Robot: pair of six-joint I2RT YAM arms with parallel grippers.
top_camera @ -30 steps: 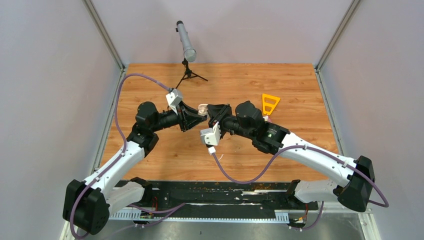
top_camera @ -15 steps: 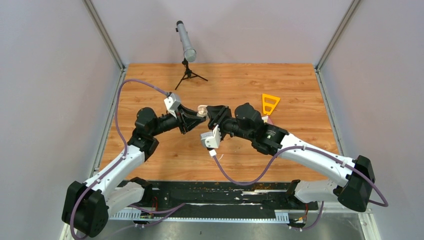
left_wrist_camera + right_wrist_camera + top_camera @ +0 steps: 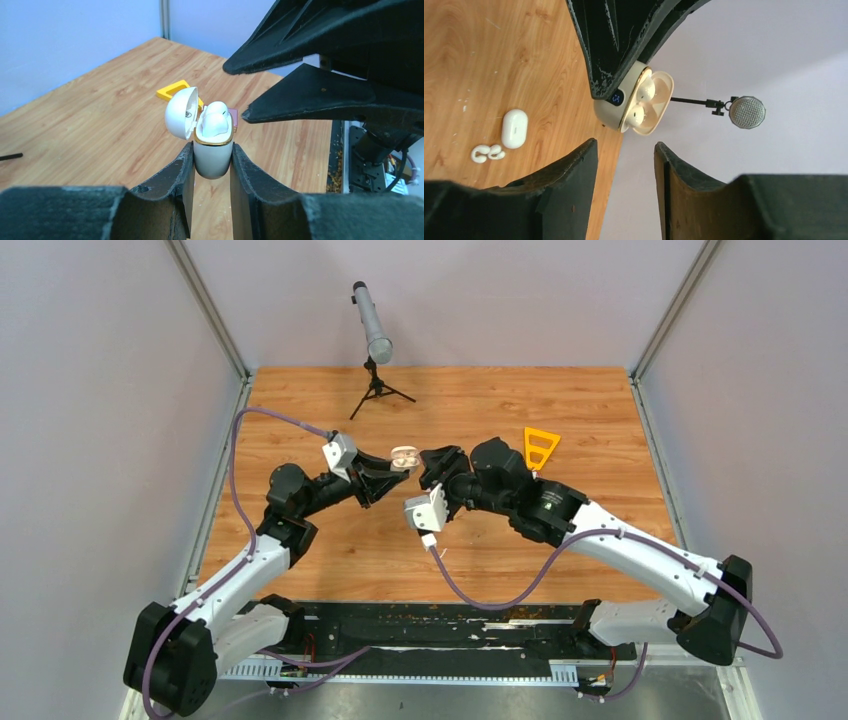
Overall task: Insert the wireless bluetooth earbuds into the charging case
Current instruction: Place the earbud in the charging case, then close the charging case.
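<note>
My left gripper (image 3: 212,148) is shut on the lower body of the white charging case (image 3: 212,157), holding it upright above the table with its lid (image 3: 179,114) swung open. White wireless bluetooth earbuds (image 3: 646,90) sit in the case's wells, one showing above the gold rim (image 3: 216,119). My right gripper (image 3: 624,150) stands open and empty a short way from the case (image 3: 610,111); its black fingers (image 3: 320,97) hang just right of the case. In the top view the case (image 3: 404,455) sits between the left gripper (image 3: 393,467) and the right gripper (image 3: 430,462).
A second closed white case (image 3: 514,128) and two loose white buds (image 3: 488,153) lie on the wooden table below. An orange triangle (image 3: 540,447) lies at the right. A microphone (image 3: 375,325) on a small tripod stands at the back.
The right gripper's jaws have opened and drawn slightly away from the case. The left arm has stayed nearly in place, still holding the case.
</note>
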